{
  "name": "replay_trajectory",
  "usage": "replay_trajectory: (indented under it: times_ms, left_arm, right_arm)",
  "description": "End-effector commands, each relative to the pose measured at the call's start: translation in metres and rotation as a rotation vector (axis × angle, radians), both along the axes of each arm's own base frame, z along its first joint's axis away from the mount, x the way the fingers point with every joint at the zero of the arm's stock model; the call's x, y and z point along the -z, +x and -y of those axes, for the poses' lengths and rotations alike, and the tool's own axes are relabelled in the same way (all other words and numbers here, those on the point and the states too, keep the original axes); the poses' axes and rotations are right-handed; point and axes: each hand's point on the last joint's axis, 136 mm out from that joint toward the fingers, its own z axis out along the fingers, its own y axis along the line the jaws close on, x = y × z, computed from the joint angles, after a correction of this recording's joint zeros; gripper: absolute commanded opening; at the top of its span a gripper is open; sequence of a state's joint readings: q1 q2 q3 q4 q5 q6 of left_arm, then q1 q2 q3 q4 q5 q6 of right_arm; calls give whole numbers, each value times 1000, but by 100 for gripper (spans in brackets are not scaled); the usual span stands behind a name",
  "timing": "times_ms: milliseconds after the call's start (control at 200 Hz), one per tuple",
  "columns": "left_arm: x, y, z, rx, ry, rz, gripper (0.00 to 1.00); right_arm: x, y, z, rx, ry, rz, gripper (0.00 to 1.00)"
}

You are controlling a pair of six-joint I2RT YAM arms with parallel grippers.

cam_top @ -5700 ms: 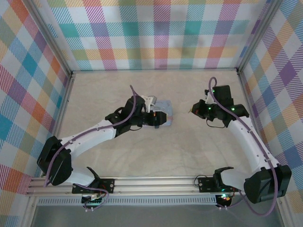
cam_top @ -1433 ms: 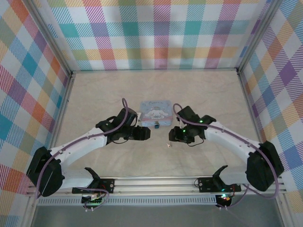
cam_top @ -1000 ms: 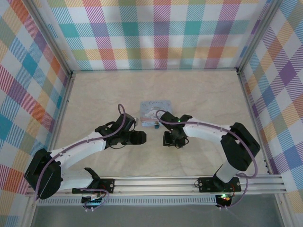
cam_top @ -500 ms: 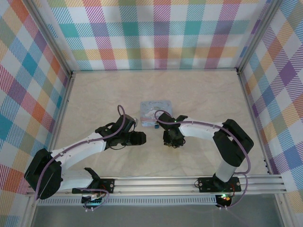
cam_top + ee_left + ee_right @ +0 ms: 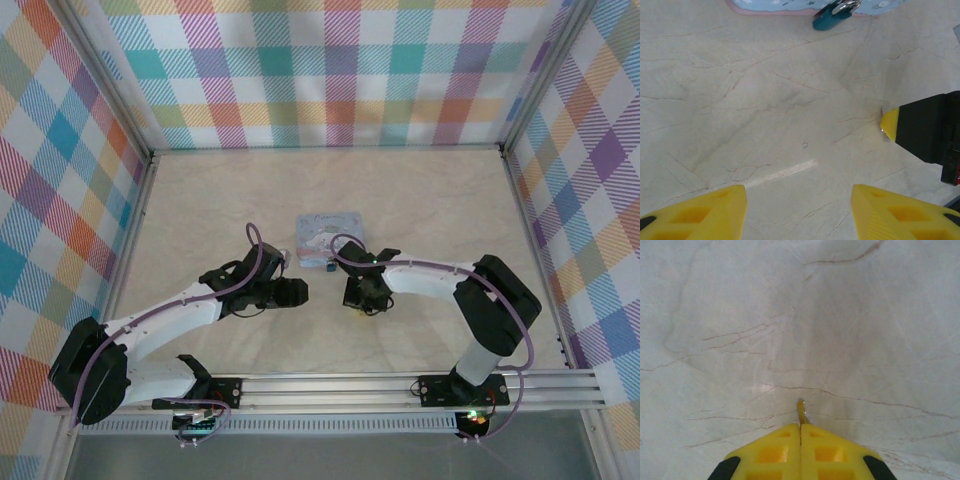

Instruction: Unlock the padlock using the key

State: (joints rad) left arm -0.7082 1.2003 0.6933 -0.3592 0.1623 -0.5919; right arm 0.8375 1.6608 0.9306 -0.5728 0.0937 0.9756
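A small teal padlock (image 5: 329,266) (image 5: 832,12) lies at the near edge of a pale blue tin (image 5: 327,232) (image 5: 765,5). My right gripper (image 5: 362,298) (image 5: 801,426) points down at the table just in front of the padlock. Its yellow fingers are pressed together, and a thin yellow sliver of the key (image 5: 801,411) sticks out between the tips, touching the table. The left wrist view shows one right fingertip (image 5: 890,124) resting on the table. My left gripper (image 5: 298,292) (image 5: 797,200) hovers open to the left of the right one, with nothing between its fingers.
The table (image 5: 220,200) is pale marbled stone, fenced by metal posts and plaid walls (image 5: 330,70). A faint white scuff (image 5: 782,172) marks the table ahead of my left gripper. Both arms' elbows reach in low from the near rail (image 5: 330,385).
My right gripper has shut on the key at the table. The right arm shifted a good way; the left arm has moved a good way too.
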Motion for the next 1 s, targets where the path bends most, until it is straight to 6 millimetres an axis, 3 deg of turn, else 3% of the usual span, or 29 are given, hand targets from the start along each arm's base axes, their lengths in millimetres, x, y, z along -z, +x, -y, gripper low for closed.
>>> replay_trajectory:
  times_ms: [0, 220, 300, 400, 465, 560, 830, 850, 880, 995]
  left_arm:
    - [-3, 5, -3, -32, -14, 19, 57]
    - [-9, 11, 0, -40, -30, 42, 57]
    - [-12, 14, 2, -45, -34, 52, 57]
    - [-14, 15, 5, -42, -47, 56, 59]
    - [-16, 15, 8, -29, -60, 52, 60]
    - [-15, 11, 14, -2, -77, 33, 61]
    - [-33, 8, 56, 166, -112, 79, 66]
    - [-34, 7, 59, 177, -107, 82, 66]
    - [-35, 7, 63, 193, -102, 89, 66]
    - [-35, 5, 74, 229, -99, 100, 66]
  right_arm:
    - [5, -12, 14, -1, -38, -21, 0]
    - [-32, 5, 6, -42, 34, 114, 0]
    - [-43, 9, 11, -44, 25, 135, 0]
    - [-55, 11, 25, -33, -19, 156, 18]
    - [-61, 9, 43, 10, -56, 161, 37]
    - [-68, 2, 78, 100, -119, 159, 54]
    - [-77, -33, 175, 437, -179, 107, 80]
    - [-77, -37, 182, 464, -186, 97, 84]
    - [-78, -42, 191, 504, -191, 84, 100]
    - [-76, -56, 212, 629, -184, 4, 100]
